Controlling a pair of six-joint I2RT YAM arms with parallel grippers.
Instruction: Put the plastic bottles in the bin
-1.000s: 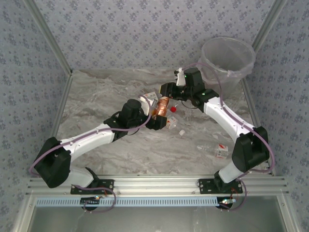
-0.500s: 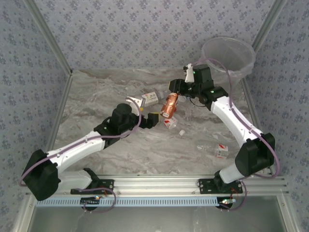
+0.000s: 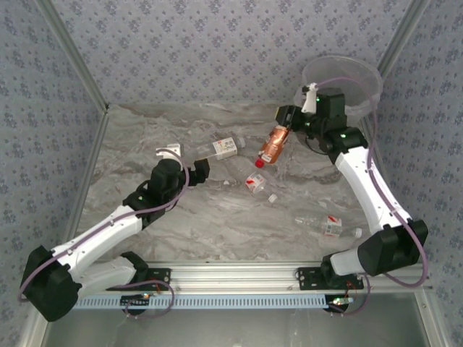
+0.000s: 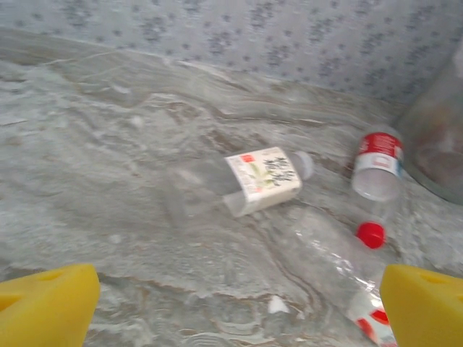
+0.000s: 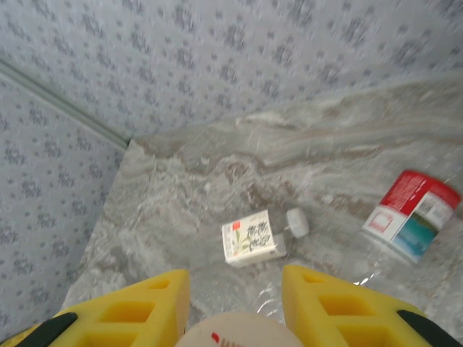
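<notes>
My right gripper [image 3: 284, 121] is shut on the red-gold bottle [image 3: 273, 144], which hangs tilted above the table, just left of the bin [image 3: 341, 85]. In the right wrist view the bottle's pale round end [image 5: 235, 334] sits between the yellow fingers [image 5: 137, 307]. My left gripper [image 3: 200, 170] stands open and empty near the table's middle left, its fingers [image 4: 47, 307] wide apart. Ahead of it lie a white-labelled bottle [image 4: 264, 177], a red-labelled bottle [image 4: 378, 163] and a clear bottle with a red-and-white label [image 4: 333, 253]. The white-labelled bottle [image 3: 224, 147] also lies below the right gripper [image 5: 235, 318].
One more clear bottle lies near the front right of the marble table [image 3: 145, 137]. A loose white cap [image 3: 273, 197] rests mid-table. Patterned walls close off the back and sides. The bin's wall [image 4: 441, 137] shows at the right edge of the left wrist view.
The right gripper has carried the red-gold bottle up and to the right, towards the bin. The left gripper has drawn back to the left, away from that bottle.
</notes>
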